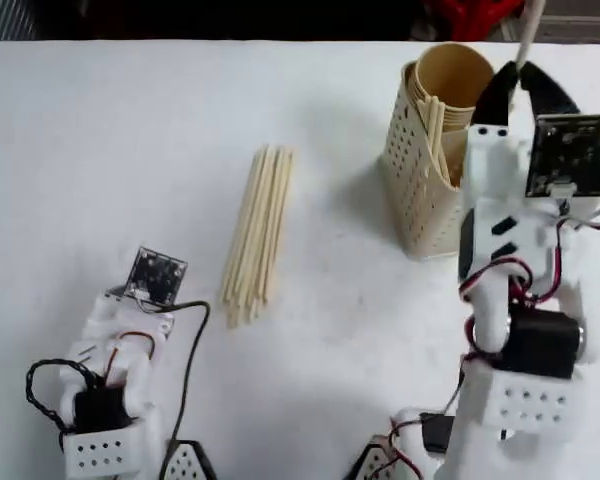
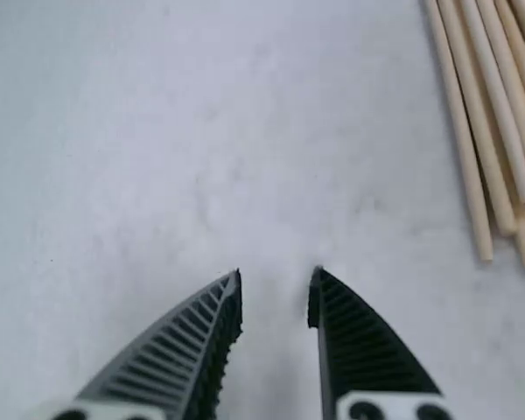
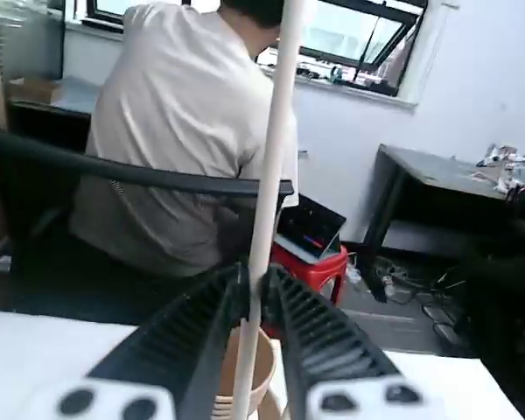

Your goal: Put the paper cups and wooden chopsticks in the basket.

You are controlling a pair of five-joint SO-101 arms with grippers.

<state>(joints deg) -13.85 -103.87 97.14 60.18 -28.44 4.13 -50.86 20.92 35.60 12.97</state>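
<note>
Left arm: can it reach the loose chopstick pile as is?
Likely yes. The left claw is open, and the chopstick pile lies on bare table close beside it, nothing between them.

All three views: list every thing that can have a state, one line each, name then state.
basket: upright on the table, partly filled.
paper cups: stacked, inside the basket.
stored chopsticks: standing in the basket beside the cups.
loose chopsticks: lying bundled on the table, outside the basket.
held chopstick: upright, pinched above the cups.
left gripper: open, empty.
right gripper: shut on the held chopstick.
</note>
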